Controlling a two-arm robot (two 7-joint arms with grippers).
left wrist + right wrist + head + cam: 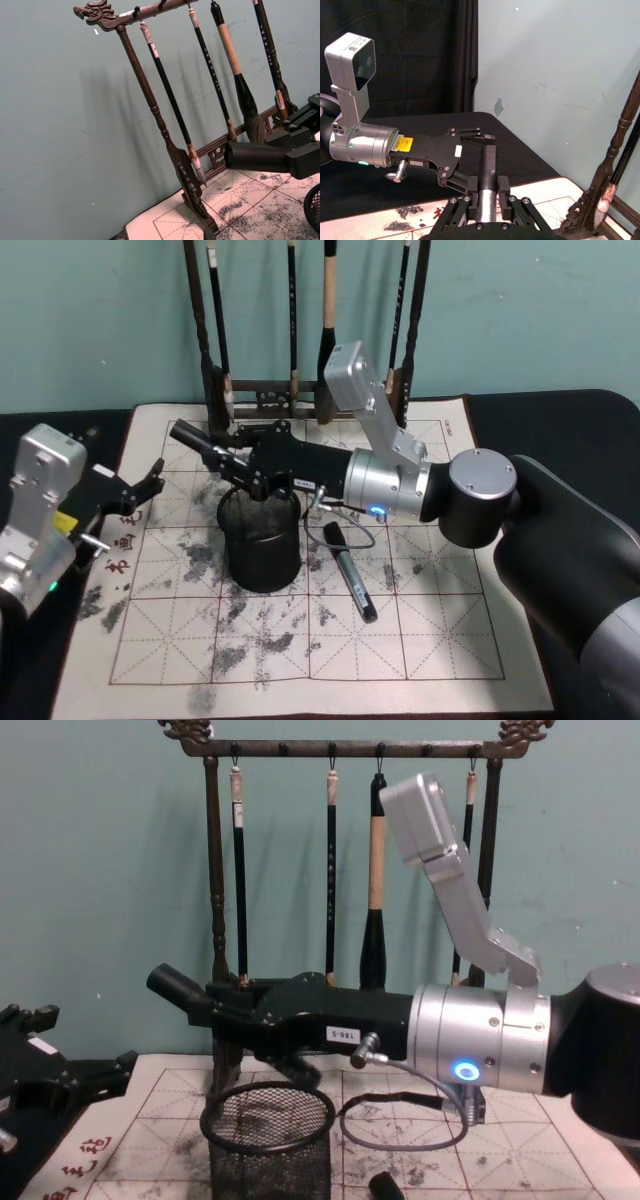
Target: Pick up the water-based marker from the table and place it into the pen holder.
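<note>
Transport is the step in hand: my right gripper (228, 465) is clamped on the black marker (192, 441), holding it tilted just above the wire-mesh pen holder (262, 560) on the felt mat (440, 640). Next, I judge, I must tip the marker upright over the rim, lower it, then release. My left gripper (143, 490) rests spread open at the mat's left edge.

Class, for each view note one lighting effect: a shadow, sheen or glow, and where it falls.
Left wrist view: the brush rack and its brushes cast soft shadows on the teal wall. Right wrist view: a pale sheen runs along the marker in the right tool. Chest view: a blue ring light glows on the right arm. Head view: the idle left arm's silver housing shines.
</note>
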